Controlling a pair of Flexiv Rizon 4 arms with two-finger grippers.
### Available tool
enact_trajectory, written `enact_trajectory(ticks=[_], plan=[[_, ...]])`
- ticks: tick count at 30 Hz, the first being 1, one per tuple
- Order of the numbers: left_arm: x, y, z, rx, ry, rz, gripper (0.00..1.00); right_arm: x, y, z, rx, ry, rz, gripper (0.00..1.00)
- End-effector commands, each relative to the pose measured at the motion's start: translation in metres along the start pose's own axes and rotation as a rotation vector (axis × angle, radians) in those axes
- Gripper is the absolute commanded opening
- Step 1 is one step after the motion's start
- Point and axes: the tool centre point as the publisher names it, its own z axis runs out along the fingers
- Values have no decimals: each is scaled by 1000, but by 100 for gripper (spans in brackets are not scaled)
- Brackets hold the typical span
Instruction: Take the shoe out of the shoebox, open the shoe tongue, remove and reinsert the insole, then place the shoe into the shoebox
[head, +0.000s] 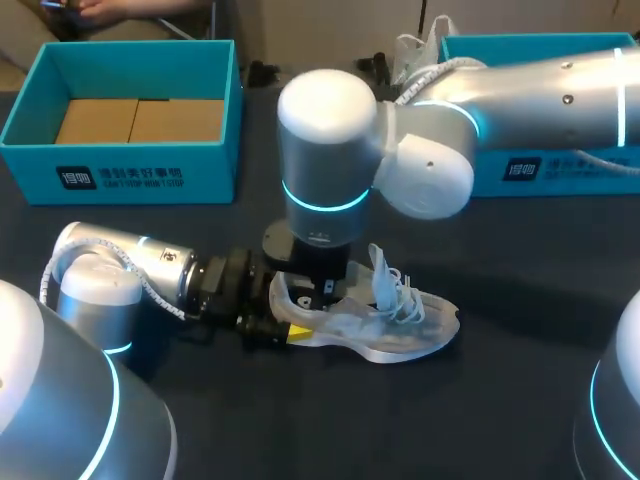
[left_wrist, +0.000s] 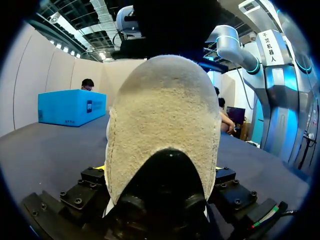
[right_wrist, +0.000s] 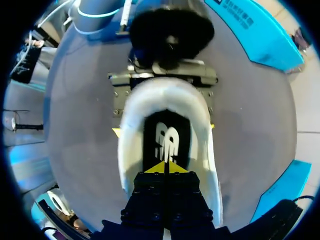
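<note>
Item: shoe (head: 385, 325), one, lying on its sole on the dark matte table (head: 480, 420), outside both boxes.
- Upper: pale, thin mesh, with a glossy whitish sole edge. White laces (head: 400, 300) lie loose and tangled, and the tongue (head: 383, 270) stands up.
- Heel, seen from my left wrist: a rounded dome of cream, nubbly, suede-like nap with a black arched patch at its base. It blocks the middle of the view.
- Inside: a padded white collar surrounds a black insole (right_wrist: 165, 137) with a white mark.

Left gripper (head: 268, 322): at the shoe's heel, with a yellow fingertip (right_wrist: 116, 132) pressed on each side, clamping it.

Right gripper (right_wrist: 165, 167): straight above the shoe's opening, yellow tips pressed together into one wedge over the insole. It possibly touches the insole, but I cannot be sure. From the head camera my own wrist hides it.

Shoebox (head: 220, 170): teal card, open, with a brown floor, well beyond the shoe's heel end. A second teal box (head: 560, 170) beyond the toe end is partly hidden by my right arm.
</note>
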Motion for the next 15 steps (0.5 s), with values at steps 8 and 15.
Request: enact_trajectory(ticks=[8,15], plan=[[-1,0,0,-2,-1,0,0,-14,-39,-2,-6,9,82,0],[-1,0,0,-2,-1,0,0,-15,-41,2,14,27,67,0]])
